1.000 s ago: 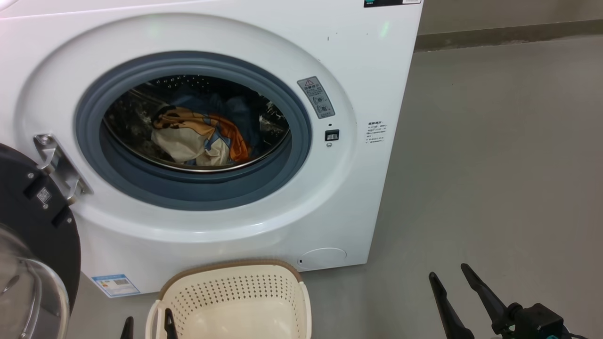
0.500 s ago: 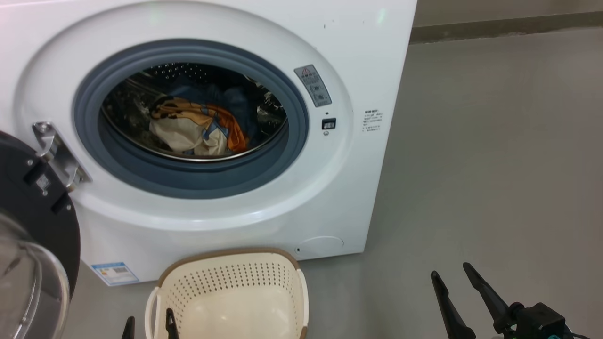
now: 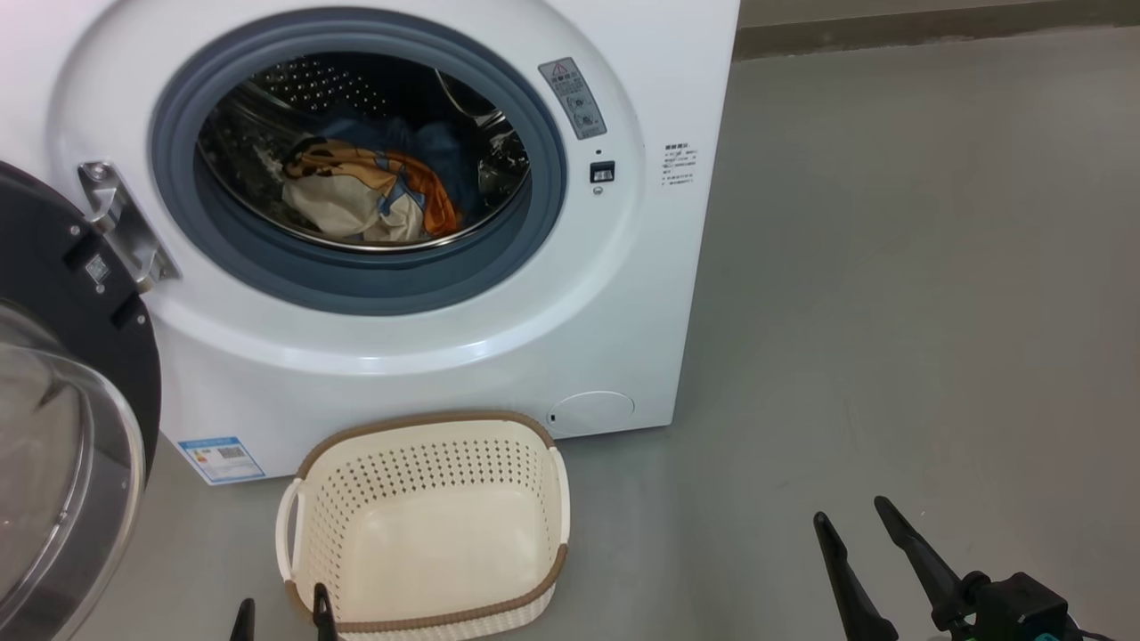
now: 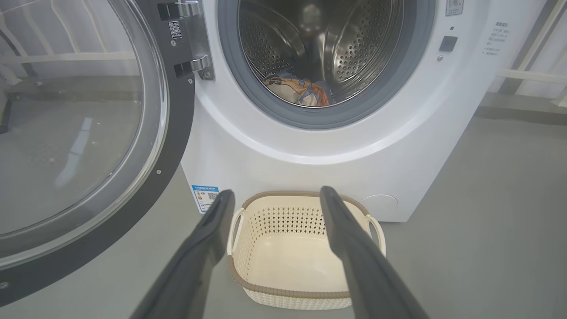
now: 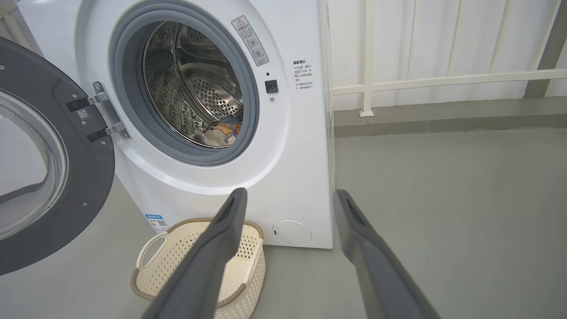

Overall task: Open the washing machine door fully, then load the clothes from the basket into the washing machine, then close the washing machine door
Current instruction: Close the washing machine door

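The white washing machine (image 3: 623, 294) stands with its black round door (image 3: 53, 294) swung wide open to the left on a steel hinge. Inside the steel drum lie the clothes (image 3: 374, 191), cream, orange and blue, also seen as clothes (image 4: 297, 88) in the left wrist view. The cream basket (image 3: 427, 525) sits on the floor in front of the machine with nothing in it. My left gripper (image 3: 280, 614) is open at the basket's near left corner. My right gripper (image 3: 855, 530) is open over bare floor to the basket's right, holding nothing.
Grey floor (image 3: 891, 312) stretches to the right of the machine. A white railing and wall (image 5: 443, 66) stand behind it. The open door's glass bowl (image 4: 66, 133) bulges out at the left, close to my left arm's side.
I have backed away from the machine, so machine and basket sit higher in view and the whole basket shows. Both grippers have moved back with me and stay open.
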Controlling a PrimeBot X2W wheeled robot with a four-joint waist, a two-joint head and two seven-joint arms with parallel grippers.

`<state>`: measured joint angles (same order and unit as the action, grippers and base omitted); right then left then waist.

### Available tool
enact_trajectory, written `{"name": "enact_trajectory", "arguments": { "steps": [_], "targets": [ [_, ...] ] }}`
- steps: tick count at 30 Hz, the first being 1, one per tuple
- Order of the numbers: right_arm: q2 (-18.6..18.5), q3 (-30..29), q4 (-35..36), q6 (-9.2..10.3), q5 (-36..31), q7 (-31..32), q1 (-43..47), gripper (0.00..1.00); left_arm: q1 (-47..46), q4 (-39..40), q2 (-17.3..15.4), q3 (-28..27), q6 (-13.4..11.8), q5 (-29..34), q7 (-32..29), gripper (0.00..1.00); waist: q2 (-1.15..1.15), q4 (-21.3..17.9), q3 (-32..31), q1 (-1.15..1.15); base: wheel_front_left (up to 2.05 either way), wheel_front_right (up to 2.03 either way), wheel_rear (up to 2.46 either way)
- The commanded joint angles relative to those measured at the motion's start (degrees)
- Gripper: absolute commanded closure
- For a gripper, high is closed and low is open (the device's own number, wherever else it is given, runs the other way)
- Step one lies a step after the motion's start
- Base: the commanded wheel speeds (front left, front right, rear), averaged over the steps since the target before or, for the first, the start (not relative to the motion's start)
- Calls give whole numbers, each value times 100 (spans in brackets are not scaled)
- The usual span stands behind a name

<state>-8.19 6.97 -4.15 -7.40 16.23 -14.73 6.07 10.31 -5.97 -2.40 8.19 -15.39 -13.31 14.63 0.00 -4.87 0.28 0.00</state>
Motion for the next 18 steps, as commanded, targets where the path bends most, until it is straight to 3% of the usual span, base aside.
{"name": "enact_trajectory", "arguments": {
  "steps": [1,18],
  "targets": [
    [-35,119,155,-9,-5,-27,-134,0,-176,119,-48,-180,-33,78,37,0,0,-5,3,0,-33,33,0],
    [-13,65,167,-9,-17,-27,-147,0,-233,120,-48,-112,-9,97,37,0,0,173,55,0,-1,1,0]
  ]
}}
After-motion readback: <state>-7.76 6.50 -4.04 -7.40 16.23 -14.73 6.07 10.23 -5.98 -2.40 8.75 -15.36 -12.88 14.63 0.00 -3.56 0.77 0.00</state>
